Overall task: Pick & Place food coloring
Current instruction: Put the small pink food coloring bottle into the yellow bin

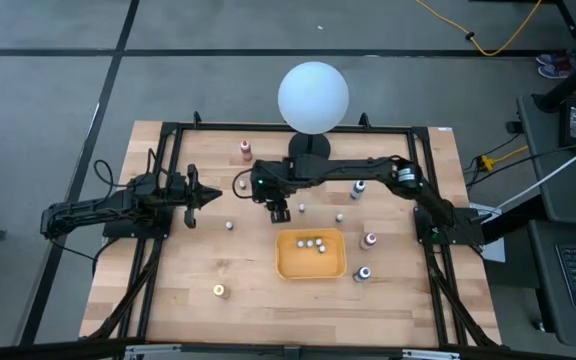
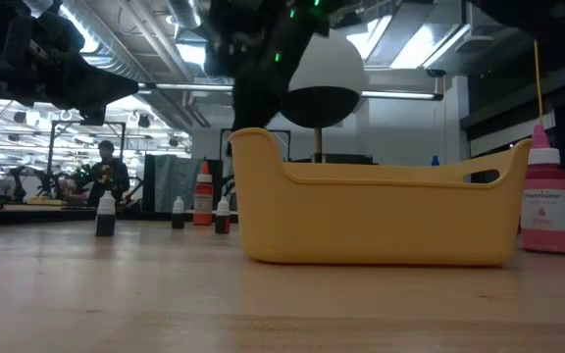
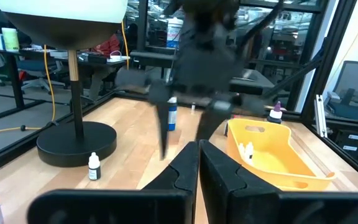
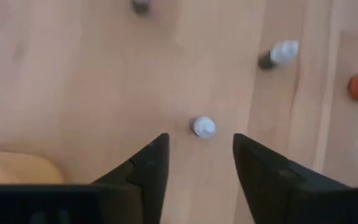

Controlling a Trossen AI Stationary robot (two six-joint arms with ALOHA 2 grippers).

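My right gripper reaches across the table's middle and points down, open. In the right wrist view a tiny bottle with a pale cap stands on the wood just beyond the open fingertips, untouched. Other small food coloring bottles stand scattered: orange, blue, red, one with a pale cap and one low yellow one. Four lie inside the yellow bin. My left gripper waits shut near the table's left side.
A white globe lamp on a black base stands at the far middle. More tiny bottles dot the wood around the right gripper. A pink bottle stands right of the bin. A black frame rims the table.
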